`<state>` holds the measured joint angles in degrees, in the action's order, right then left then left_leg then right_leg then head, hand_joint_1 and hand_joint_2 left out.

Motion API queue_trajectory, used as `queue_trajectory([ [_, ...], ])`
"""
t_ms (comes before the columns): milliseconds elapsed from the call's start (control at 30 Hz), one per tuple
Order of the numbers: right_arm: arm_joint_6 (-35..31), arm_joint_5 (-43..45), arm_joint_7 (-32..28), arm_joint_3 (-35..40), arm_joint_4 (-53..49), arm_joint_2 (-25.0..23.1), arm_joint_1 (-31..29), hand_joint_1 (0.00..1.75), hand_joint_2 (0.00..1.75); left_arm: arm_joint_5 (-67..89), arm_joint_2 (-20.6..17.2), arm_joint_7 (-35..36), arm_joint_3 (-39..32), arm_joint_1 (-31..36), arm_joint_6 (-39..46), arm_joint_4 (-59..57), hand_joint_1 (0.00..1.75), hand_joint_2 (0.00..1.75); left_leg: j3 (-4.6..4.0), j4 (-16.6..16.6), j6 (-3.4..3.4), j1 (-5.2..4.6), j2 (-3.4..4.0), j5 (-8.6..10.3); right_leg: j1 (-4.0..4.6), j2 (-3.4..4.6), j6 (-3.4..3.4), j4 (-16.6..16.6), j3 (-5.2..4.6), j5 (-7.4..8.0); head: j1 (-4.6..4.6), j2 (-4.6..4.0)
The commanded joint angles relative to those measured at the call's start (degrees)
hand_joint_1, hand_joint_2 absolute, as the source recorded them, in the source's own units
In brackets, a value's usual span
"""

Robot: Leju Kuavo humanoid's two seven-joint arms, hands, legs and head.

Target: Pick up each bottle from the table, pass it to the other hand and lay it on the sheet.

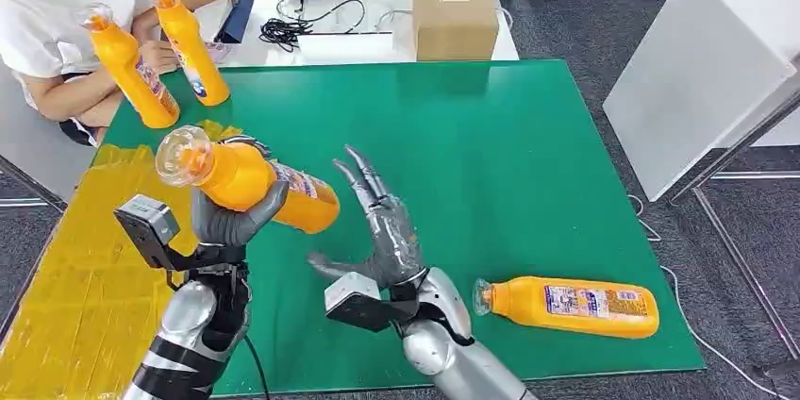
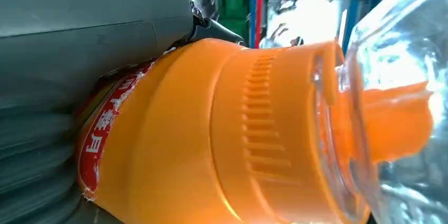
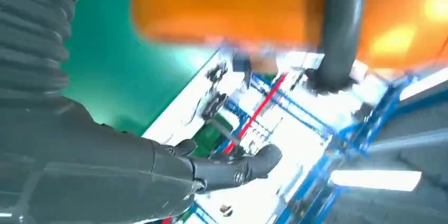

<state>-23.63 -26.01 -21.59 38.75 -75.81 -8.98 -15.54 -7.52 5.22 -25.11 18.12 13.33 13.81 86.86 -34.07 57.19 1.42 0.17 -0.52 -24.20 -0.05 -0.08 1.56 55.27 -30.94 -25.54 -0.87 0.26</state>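
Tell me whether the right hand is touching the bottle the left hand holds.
Apart. The head view shows green table between the right hand, its fingers spread, and the held bottle, which the left hand grips.

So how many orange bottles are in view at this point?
4. One held by the left hand above the table: held bottle. One lying near the green mat's front right: lying bottle. Two at the far left by a person.
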Motion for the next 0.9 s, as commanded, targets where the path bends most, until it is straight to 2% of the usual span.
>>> queue_trajectory([
  [33, -2.0, 0.4, -2.1, -3.6, -12.5, 5.0, 3.5, 0.0, 1.75, 3.3, -0.1, -1.0, -2.7, 0.7, 3.4, 0.0, 1.75, 1.75, 0.13, 0.0, -0.04, 0.04, -0.02, -0.05, 0.04, -0.05, 0.01, -0.1, 0.18, -0.04, 0.0, 0.0],
  [100, -2.7, 0.3, -2.1, -5.4, -17.2, 6.1, 5.4, 0.0, 1.75, 3.7, -0.3, -1.3, -3.4, 0.5, 4.0, 0.5, 1.75, 1.75, 0.24, 0.0, -0.05, 0.04, 0.01, -0.11, 0.05, -0.06, 0.02, -0.1, 0.31, -0.1, 0.0, 0.0],
  [200, -3.2, 0.4, -2.6, -7.7, -21.4, 7.0, 7.3, 0.0, 1.75, 11.2, -0.9, -3.4, -4.7, 0.8, 10.5, 0.3, 1.75, 1.75, 0.17, 0.0, -0.04, 0.04, -0.18, -0.1, 0.05, -0.25, 0.03, 0.0, 0.3, -0.15, 0.0, 0.0],
  [267, -3.8, 0.2, -3.0, -9.0, -23.2, 7.2, 8.3, 0.0, 1.75, 23.4, -2.4, -1.3, -4.1, 2.1, 16.9, -1.9, 1.75, 1.75, 0.18, 0.0, -0.04, 0.03, -0.12, -0.11, 0.03, -0.16, 0.03, 0.0, 0.27, -0.14, 0.0, 0.0],
  [300, -4.3, -0.6, -3.5, -9.9, -24.2, 7.6, 8.6, 0.0, 1.75, 40.9, -5.1, 7.1, -3.0, 4.4, 21.3, -6.2, 1.75, 1.75, 0.27, 0.0, -0.05, 0.03, -0.06, -0.14, 0.04, -0.1, 0.04, -0.1, 0.36, -0.14, 0.02, 0.0],
  [333, -4.3, -1.3, -3.4, -10.6, -25.3, 8.2, 8.7, 0.0, 1.75, 53.7, -5.7, 11.1, -3.0, 6.2, 22.1, -8.5, 1.75, 1.75, 0.13, 0.0, -0.04, 0.02, -0.06, -0.04, 0.02, -0.11, 0.02, -0.1, 0.2, -0.06, 0.0, 0.0],
  [367, -3.6, -1.4, -2.9, -11.3, -26.0, 8.3, 8.8, 0.0, 1.75, 53.7, -5.6, 10.6, -3.9, 7.2, 21.7, -10.3, 1.75, 1.75, 0.19, 0.0, -0.05, 0.01, -0.11, -0.04, 0.01, -0.16, 0.01, 0.0, 0.26, -0.08, 0.0, 0.0],
  [433, -2.5, -2.6, -2.6, -12.7, -27.9, 8.9, 8.9, 0.0, 1.75, 78.5, -9.1, 23.5, -3.1, 11.1, 15.8, -17.5, 1.75, 1.75, 0.12, 0.0, -0.06, 0.0, -0.23, 0.04, 0.0, -0.27, 0.0, 0.0, 0.18, -0.05, 0.0, 0.0],
  [500, 1.1, -4.9, -0.4, -13.5, -29.0, 10.2, 8.8, 0.0, 1.75, 86.8, -10.9, 28.7, -2.3, 14.9, 9.7, -24.5, 1.75, 1.75, 0.24, -0.1, -0.11, 0.03, -0.27, 0.06, 0.03, -0.3, -0.03, -0.1, 0.3, -0.05, -0.02, 0.0],
  [633, 5.1, -4.5, 1.0, -16.5, -29.9, 11.2, 9.3, 0.0, 1.75, 90.0, -13.5, 30.5, -2.3, 19.0, 4.6, -34.3, 1.75, 1.75, 0.27, -0.1, -0.09, 0.05, -0.03, 0.05, 0.03, -0.09, -0.03, -0.1, 0.27, 0.03, 0.02, 0.0],
  [667, 5.5, -4.3, 0.9, -17.0, -30.2, 11.4, 9.6, 0.0, 1.75, 90.2, -13.9, 30.3, -2.4, 18.9, 4.8, -34.8, 1.75, 1.75, 0.24, -0.1, -0.09, 0.04, 0.16, 0.06, 0.03, 0.02, -0.13, -0.1, 0.17, 0.13, 0.0, 0.0],
  [700, 5.6, -4.2, 0.8, -17.1, -30.2, 11.5, 9.7, 0.0, 1.75, 90.1, -14.0, 30.2, -2.4, 18.8, 5.1, -34.9, 1.75, 1.75, 0.4, -0.1, -0.14, 0.09, 0.18, 0.02, 0.08, 0.02, -0.14, -0.1, 0.36, 0.1, 0.0, 0.0],
  [900, 5.5, -4.2, 0.8, -17.0, -30.2, 11.2, 9.8, 0.0, 1.75, 90.1, -13.6, 30.3, -2.4, 18.5, 5.0, -34.4, 1.75, 1.75, 0.2, 0.0, -0.11, 0.09, 0.18, 0.02, 0.05, 0.01, -0.14, 0.0, 0.16, 0.07, 0.02, 0.0],
])
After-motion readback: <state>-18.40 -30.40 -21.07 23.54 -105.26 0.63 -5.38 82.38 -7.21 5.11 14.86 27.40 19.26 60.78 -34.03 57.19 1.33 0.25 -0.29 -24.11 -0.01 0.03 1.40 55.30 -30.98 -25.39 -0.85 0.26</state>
